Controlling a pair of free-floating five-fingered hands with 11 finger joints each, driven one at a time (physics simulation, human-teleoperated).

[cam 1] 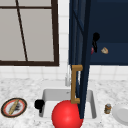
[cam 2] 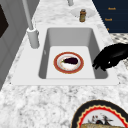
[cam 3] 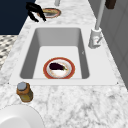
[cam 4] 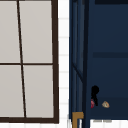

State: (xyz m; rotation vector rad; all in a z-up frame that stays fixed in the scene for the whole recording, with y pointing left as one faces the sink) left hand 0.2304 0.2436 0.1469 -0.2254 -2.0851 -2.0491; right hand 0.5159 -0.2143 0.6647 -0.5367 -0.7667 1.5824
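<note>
- My right hand (cam 1: 95, 37) is up inside the open cabinet (cam 1: 110, 30), fingers hanging down; can't tell if they're pinching the red thing (cam 1: 92, 50).
- Left hand (cam 1: 39, 104) idles, curled and empty, at the sink's (cam 1: 47, 93) left edge.
- I'd ease along slowly, keeping clear of the door (cam 1: 83, 60).

The left hand (cam 1: 39, 104) hovers low, and from the left side it (cam 2: 110, 58) shows as a loosely cupped shape, palm down, its fingers (cam 2: 100, 65) curled downward and inward with nothing between them. From the right side the same hand (cam 3: 35, 11) appears far off, its fingers trailing down and spread a little. The right hand (cam 1: 95, 40) hangs high up, seen as a narrow dark form with a rounded top and fingers pointing down, and it sits lower in the frame in the upper view (cam 4: 94, 93); whether its fingers are straight or curled cannot be made out.
</note>
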